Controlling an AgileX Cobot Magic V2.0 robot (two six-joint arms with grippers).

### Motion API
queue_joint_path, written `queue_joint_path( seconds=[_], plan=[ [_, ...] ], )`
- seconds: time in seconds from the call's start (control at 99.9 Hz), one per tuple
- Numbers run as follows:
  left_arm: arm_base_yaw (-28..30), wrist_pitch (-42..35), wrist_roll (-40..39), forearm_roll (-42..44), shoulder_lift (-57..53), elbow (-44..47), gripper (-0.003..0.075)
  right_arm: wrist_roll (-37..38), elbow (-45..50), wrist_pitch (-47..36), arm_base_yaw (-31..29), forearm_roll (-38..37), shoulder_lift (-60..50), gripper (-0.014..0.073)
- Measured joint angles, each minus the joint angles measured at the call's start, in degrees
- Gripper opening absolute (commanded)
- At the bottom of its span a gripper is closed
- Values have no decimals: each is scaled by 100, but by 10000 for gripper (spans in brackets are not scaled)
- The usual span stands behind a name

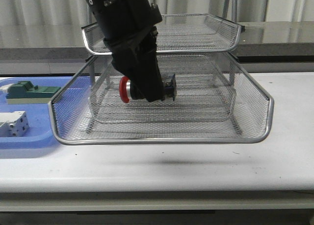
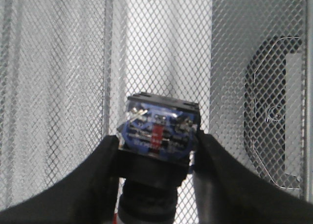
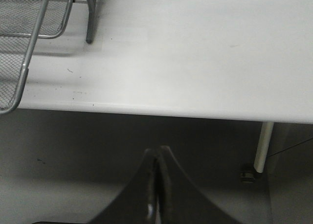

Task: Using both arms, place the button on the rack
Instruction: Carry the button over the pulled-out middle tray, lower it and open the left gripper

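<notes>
My left gripper [image 1: 149, 90] is shut on the button [image 1: 125, 89], held sideways with its red cap to the left, above the pulled-out lower tray of the silver wire rack [image 1: 162, 139]. In the left wrist view the button's blue-and-black rear block [image 2: 159, 128] sits between my black fingers [image 2: 105, 160], over the rack's mesh [image 2: 58, 87]. My right gripper [image 3: 159, 158] is shut and empty, off the table's front edge, out of the front view. A corner of the rack [image 3: 29, 43] shows in the right wrist view.
A flat blue plastic tray [image 1: 34, 136] lies at the left with a green block [image 1: 27, 91] and a white block [image 1: 13, 123] on it. The white table [image 1: 171, 166] runs in front of the rack. Its front edge [image 3: 161, 111] and a leg [image 3: 264, 145] show in the right wrist view.
</notes>
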Motion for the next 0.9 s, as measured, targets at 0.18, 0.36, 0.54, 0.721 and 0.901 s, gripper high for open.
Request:
queue_joint_path(
  seconds=[0.18,0.36,0.54,0.721,0.901],
  plan=[
    [-4,-13,0,-41,54,0,124,0,0,0,0,0,0,-70],
    [-4,111,0,-51,54,0,470,0,0,0,0,0,0,-70],
    [-4,116,0,-63,54,0,568,0,0,0,0,0,0,-70],
    [-4,139,-5,-95,54,0,568,0,0,0,0,0,0,-70],
    [-4,341,-130,-283,-31,-14,568,0,0,9,0,0,0,-70]
  ],
)
